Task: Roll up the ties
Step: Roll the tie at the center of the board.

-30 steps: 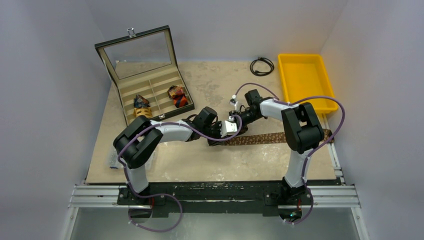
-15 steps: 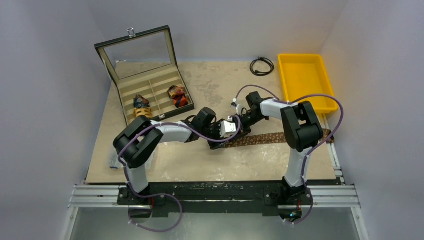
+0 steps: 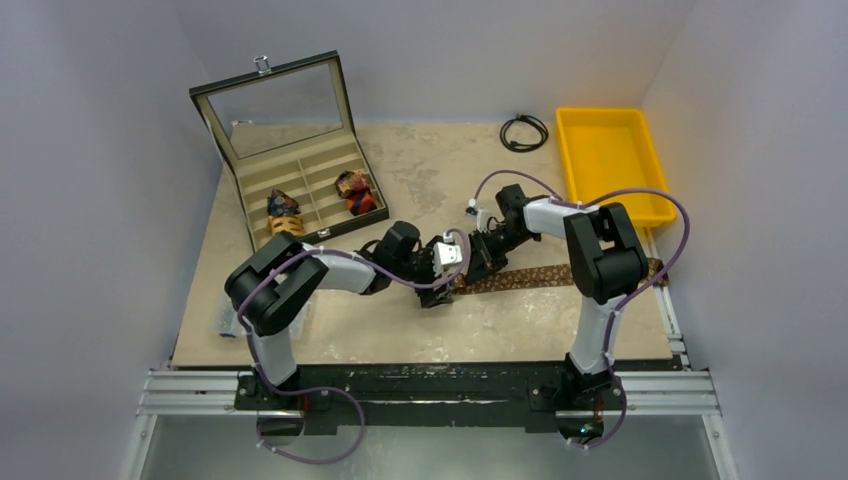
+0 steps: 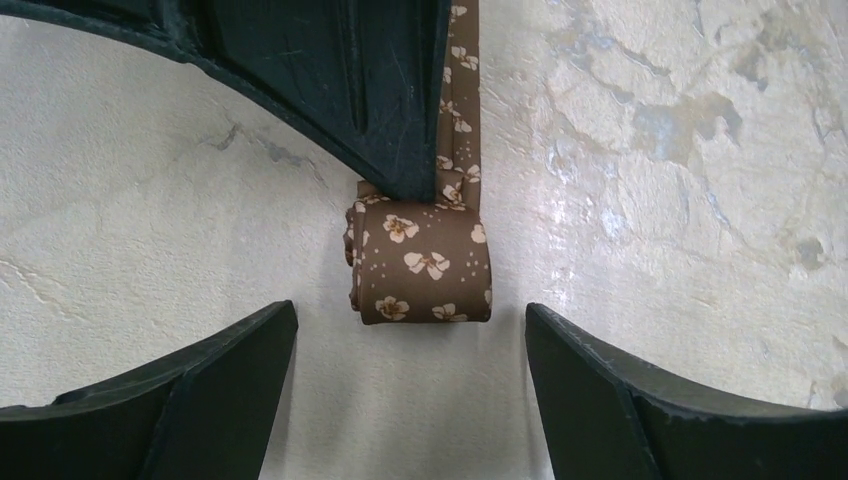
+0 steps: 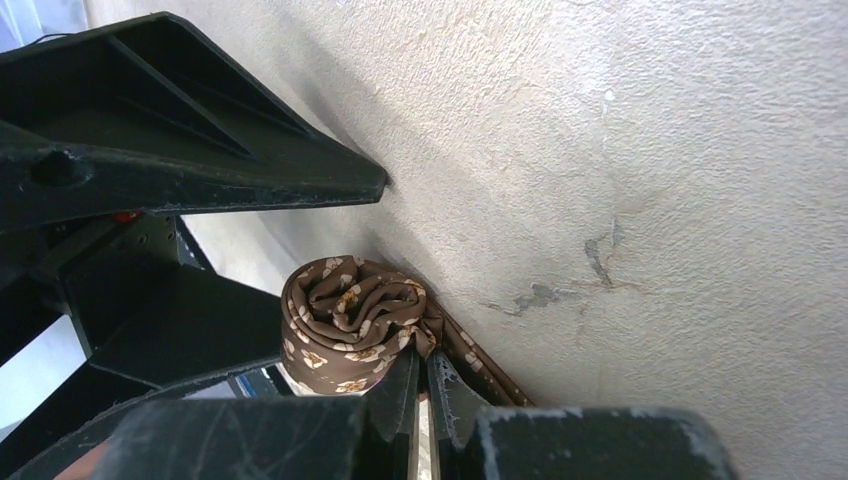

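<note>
Four rolled ties (image 3: 283, 205) sit in case (image 3: 300, 160); mid-surface (image 3: 400, 330), left gripper (image 4: 410, 315) jaws wide astride small coil (image 4: 425, 265) of brown tie (image 3: 560, 273), right gripper (image 5: 422, 372) jaws shut against strip behind it, most length unrolled rightward.

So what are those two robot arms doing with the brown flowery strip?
They are rolling up a brown tie. One end is coiled into a small roll; the rest lies flat on the table. The right gripper is shut with its tips against the roll, and the left gripper is open, a finger either side.
</note>
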Robot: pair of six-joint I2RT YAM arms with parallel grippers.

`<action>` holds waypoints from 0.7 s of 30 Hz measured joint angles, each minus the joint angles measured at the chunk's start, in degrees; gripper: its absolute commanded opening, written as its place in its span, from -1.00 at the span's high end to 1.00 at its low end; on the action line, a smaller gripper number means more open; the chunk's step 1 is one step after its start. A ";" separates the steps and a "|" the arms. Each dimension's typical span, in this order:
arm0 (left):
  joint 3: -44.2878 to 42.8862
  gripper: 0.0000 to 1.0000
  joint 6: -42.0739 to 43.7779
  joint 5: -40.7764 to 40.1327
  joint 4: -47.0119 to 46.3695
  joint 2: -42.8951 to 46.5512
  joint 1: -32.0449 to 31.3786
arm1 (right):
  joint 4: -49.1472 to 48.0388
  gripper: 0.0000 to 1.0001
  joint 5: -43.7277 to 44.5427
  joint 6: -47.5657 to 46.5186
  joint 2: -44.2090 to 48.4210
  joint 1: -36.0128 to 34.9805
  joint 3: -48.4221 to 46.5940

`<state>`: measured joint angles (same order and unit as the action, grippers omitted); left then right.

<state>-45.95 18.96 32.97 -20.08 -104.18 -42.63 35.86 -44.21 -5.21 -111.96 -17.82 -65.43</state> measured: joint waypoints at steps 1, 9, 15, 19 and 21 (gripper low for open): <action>0.13 -0.67 -1.03 -0.02 -1.03 -0.24 -0.02 | -0.09 1.00 0.00 0.00 0.00 0.00 0.04; 0.20 -0.08 -6.84 -1.16 -12.04 -4.48 -0.59 | -1.40 1.00 -0.15 0.26 0.61 0.15 1.20; 0.98 0.21 -7.26 -2.10 -13.33 -4.44 -0.22 | -3.67 1.00 -0.79 2.47 0.68 0.24 1.79; 2.56 0.22 -4.83 -1.27 -10.93 -2.19 1.25 | -6.38 1.00 -1.31 4.20 0.57 -0.83 1.75; 3.28 0.18 -3.52 -0.70 -8.81 -0.61 2.19 | -7.52 1.00 -1.64 4.66 0.04 -1.86 1.25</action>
<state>-42.68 15.44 32.27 -28.88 -104.79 -40.45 28.34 -45.84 -0.56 -111.92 -19.68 -64.18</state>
